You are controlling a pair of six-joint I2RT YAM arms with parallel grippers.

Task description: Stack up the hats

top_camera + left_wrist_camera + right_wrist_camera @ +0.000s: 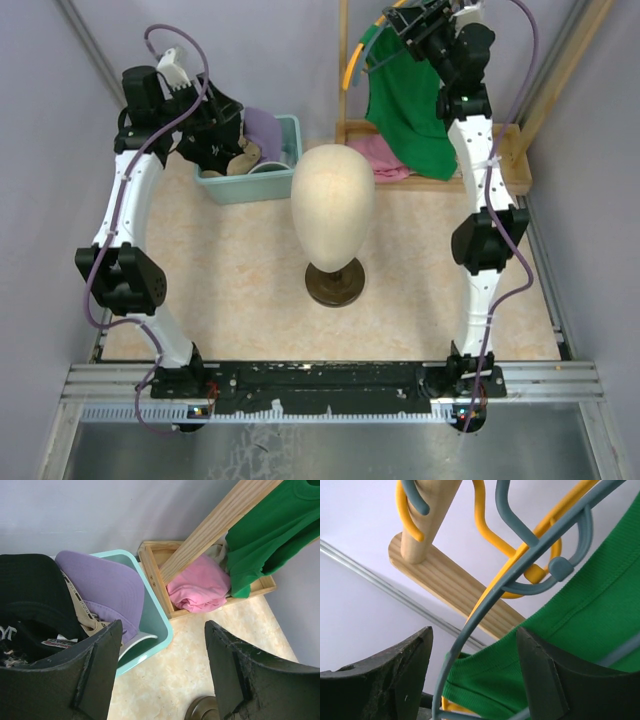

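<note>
- left gripper (pixel 164 635): jaws apart, empty, above teal bin (pixel 156 611) with purple cap (pixel 105 587) and black cap (pixel 30 590)
- right gripper (pixel 474 640): jaws apart, grey hanger (pixel 520 565) wire passing between, green top (pixel 590 620) behind

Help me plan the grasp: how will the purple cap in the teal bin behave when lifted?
The purple cap probably lifts light and floppy: its crown looks slumped. Its curved brim likely stays stiffer. It may drag the tan cap lying against it.
</note>
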